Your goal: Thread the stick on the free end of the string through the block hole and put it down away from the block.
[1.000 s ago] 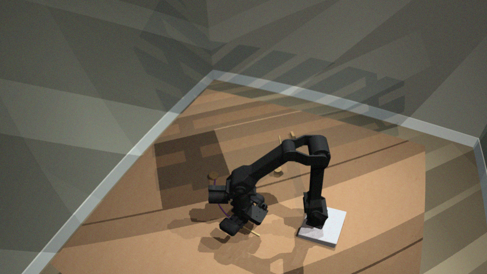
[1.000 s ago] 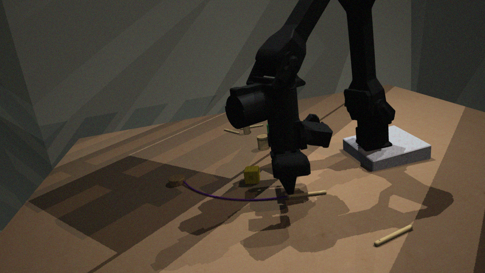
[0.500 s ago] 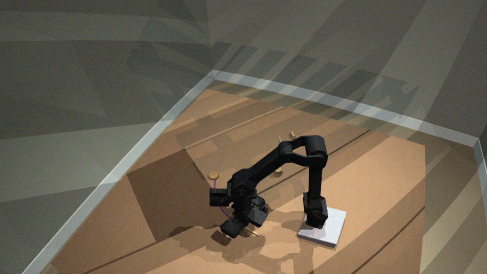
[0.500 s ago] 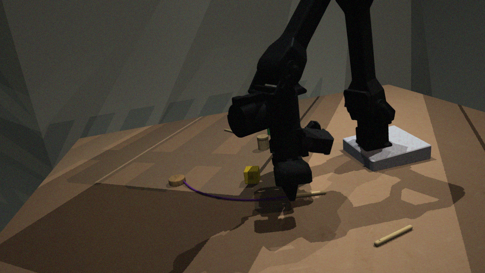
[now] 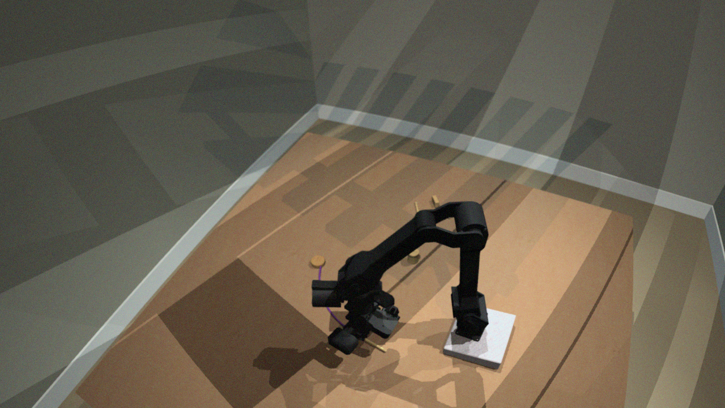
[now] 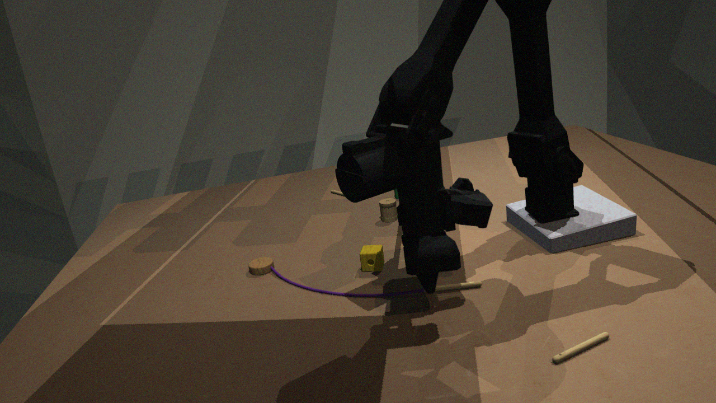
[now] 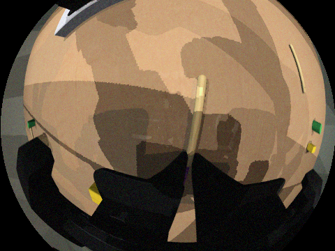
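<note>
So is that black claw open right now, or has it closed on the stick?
Closed on the stick: the gripper fingers meet around its string end at the table.

Top high, far; exterior low, table-level; wrist fisheye, downward, close

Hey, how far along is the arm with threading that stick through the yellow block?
Early stage. Done: the gripper is down at the table and shut on the stick, at the end where the purple string joins. In hand: the grasp; the stick looks level with the table, not lifted. Left: lift it, push it through the hole in the yellow block, pull the string through, set the stick down away from the block, open fully.
</note>
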`<act>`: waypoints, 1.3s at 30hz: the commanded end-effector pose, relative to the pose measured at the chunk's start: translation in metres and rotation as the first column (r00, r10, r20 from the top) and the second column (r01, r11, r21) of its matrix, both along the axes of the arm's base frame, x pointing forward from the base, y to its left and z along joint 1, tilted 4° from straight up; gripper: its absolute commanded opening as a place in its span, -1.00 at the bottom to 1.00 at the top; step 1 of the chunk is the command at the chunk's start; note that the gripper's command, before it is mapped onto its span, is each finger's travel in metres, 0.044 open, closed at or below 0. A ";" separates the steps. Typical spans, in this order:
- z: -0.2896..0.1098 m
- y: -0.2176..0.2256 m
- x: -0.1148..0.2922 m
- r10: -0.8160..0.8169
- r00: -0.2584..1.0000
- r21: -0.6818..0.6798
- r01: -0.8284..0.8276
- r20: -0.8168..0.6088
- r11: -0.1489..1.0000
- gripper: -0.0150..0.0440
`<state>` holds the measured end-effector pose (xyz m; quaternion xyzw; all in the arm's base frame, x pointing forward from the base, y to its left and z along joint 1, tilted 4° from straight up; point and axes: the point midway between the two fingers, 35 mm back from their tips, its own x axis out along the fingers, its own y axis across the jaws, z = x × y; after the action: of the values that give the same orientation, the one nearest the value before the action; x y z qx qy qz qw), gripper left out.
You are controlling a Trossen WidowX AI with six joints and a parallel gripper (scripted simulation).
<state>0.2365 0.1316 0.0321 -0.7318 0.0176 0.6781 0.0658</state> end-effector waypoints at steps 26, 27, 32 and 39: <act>0.035 -0.001 -0.001 0.000 1.000 -0.001 0.000 -0.001 1.000 -0.49; 0.037 -0.001 -0.002 0.000 1.000 -0.001 0.000 -0.001 1.000 -0.49; 0.043 -0.002 -0.002 0.000 1.000 -0.001 0.000 -0.001 1.000 -0.49; 0.052 -0.003 -0.004 0.000 1.000 -0.001 0.000 -0.001 1.000 -0.49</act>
<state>0.2334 0.1293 0.0791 -0.7312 0.0187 0.6787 0.0662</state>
